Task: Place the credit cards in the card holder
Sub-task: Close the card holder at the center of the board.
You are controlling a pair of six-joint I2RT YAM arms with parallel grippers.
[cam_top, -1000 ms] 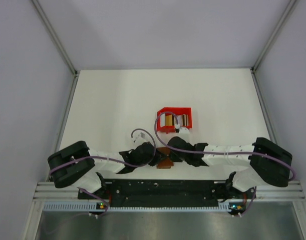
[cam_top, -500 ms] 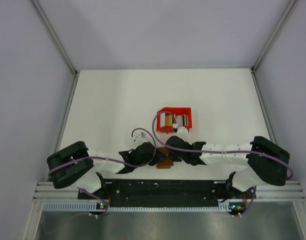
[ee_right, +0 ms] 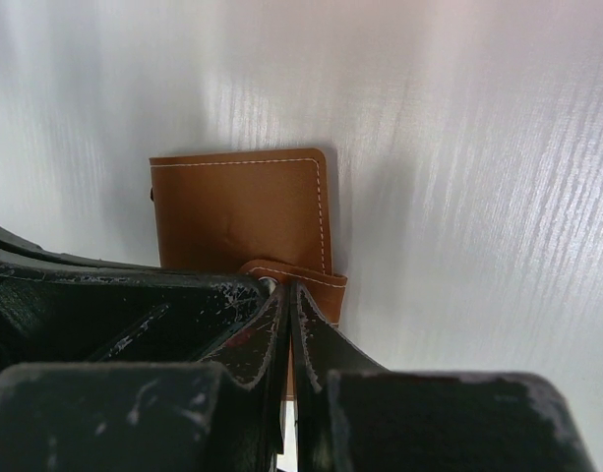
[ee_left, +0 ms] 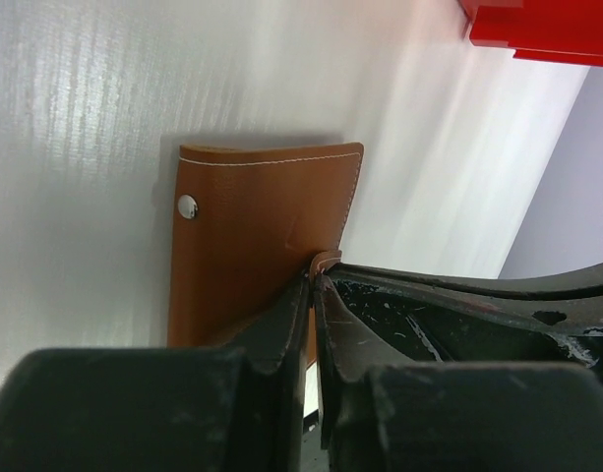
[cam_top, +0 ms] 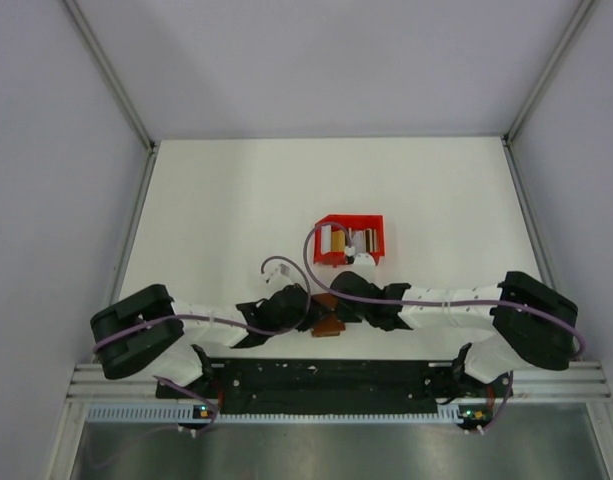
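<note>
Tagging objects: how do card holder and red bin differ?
The card holder is brown leather lying flat; the red bin is plastic with raised walls. The left gripper and right gripper are both shut on the card holder; the red bin stands farther out, untouched. The red bin holds the credit cards; none shows in the card holder. Both rest on the table.

The white table [cam_top: 206,220] carries a red bin [cam_top: 351,218] near its middle. A brown wallet [ee_left: 252,246] lies on the tabletop close to the bin, on the side nearer the arm bases and slightly left.
</note>
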